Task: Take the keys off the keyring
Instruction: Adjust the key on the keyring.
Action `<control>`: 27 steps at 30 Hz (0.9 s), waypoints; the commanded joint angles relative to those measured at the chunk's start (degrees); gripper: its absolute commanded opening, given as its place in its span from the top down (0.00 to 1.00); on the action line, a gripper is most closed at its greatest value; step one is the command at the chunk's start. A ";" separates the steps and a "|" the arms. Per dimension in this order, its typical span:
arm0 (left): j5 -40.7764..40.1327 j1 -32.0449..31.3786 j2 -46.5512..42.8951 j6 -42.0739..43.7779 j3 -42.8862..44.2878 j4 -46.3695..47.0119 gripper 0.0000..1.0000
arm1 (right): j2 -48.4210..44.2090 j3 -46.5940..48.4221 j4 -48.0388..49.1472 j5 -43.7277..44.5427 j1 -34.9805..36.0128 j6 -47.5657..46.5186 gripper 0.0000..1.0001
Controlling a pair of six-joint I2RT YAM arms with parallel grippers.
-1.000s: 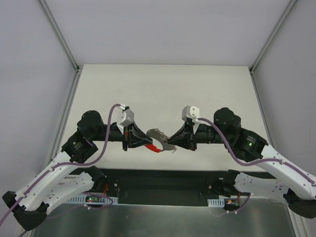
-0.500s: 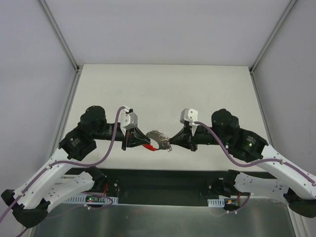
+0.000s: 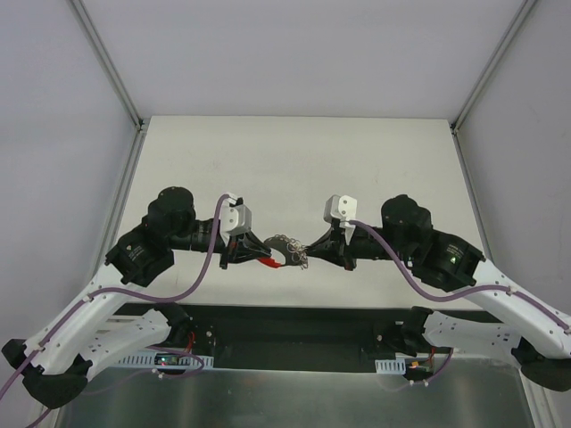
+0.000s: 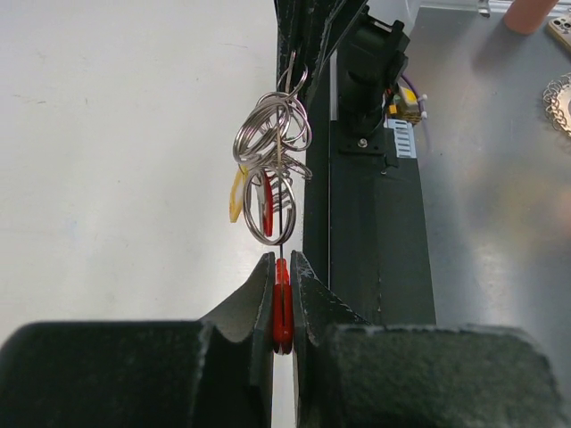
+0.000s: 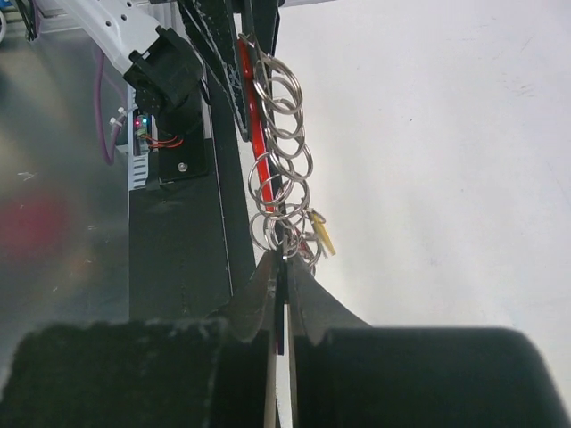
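Note:
The keyring [image 3: 284,250] is a bunch of linked silvery rings hanging in the air between my two grippers, above the white table [image 3: 294,160]. My left gripper [image 3: 256,257] is shut on its red plastic piece [image 4: 282,303], seen edge-on between the jaws. In the left wrist view the rings [image 4: 272,143] hang beyond it, with a small yellow piece [image 4: 236,192]. My right gripper [image 3: 311,252] is shut on a thin flat key [image 5: 281,267], seen edge-on, at the other end of the ring chain [image 5: 278,152]. Other keys cannot be told apart from the rings. A flat grey piece shows between the grippers in the top view.
The black base strip [image 4: 375,205] and a grey metal surface [image 4: 500,223] run along the near table edge, below the grippers. A small coiled chain [image 4: 558,100] lies on that metal surface. Grey walls and frame posts [image 3: 107,62] enclose the table.
Both grippers have stayed about the same distance apart. The ring bunch still hangs bunched between them. The red piece is still in the left gripper.

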 commanded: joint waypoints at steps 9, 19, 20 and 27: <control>0.94 0.15 -1.07 3.06 3.84 -8.52 1.00 | 2.45 4.49 -5.43 0.67 -0.85 -3.34 0.99; 0.77 0.15 -0.72 4.99 4.90 -10.89 1.00 | 1.84 3.88 -6.04 4.18 -0.85 -5.18 0.98; 0.68 0.15 -0.80 5.08 4.99 -10.98 1.00 | 1.92 3.88 -6.13 3.40 -0.93 -5.36 0.99; 0.68 0.15 -0.28 4.99 4.99 -11.24 1.00 | 0.69 1.95 -2.18 -1.09 -0.85 -3.17 0.99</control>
